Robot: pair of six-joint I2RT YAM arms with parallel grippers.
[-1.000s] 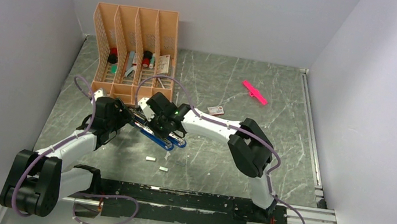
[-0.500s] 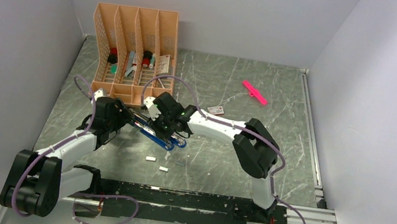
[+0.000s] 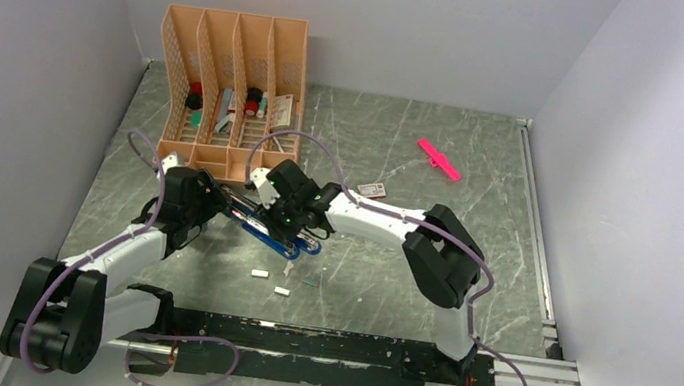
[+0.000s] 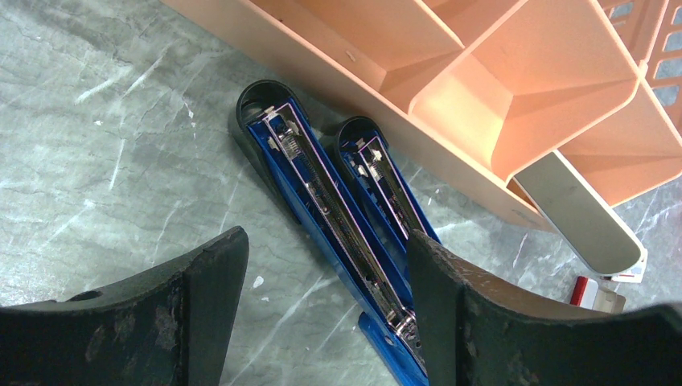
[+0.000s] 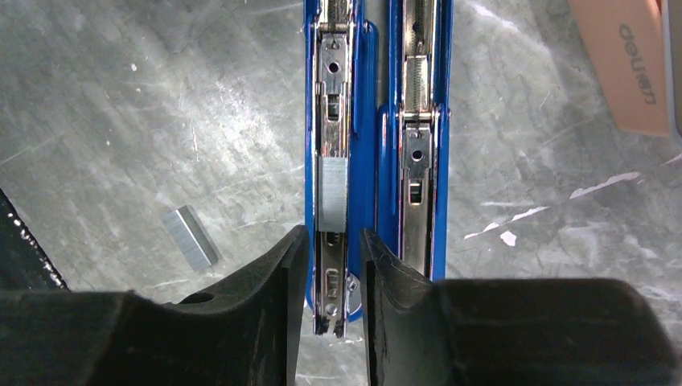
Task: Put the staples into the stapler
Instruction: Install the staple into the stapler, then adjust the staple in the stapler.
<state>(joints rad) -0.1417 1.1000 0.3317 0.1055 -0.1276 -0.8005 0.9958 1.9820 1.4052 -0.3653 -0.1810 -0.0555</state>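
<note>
right wrist, salmon panel (image 5: pixel 611 80) with sideways lettering, blue stapler (image 5: pixel 374 121)

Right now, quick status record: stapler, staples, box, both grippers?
stapler: blue, opened, lying on the table, two rails exposed
loaded strip: sits in one rail
loose strips: three on the table, nearer the arm bases
left gripper: open, fingers wide, stapler seen between them
right gripper: narrow gap, fingers flanking the loaded rail; grip unclear
staple box: flat on the table, beyond the right arm
</note>
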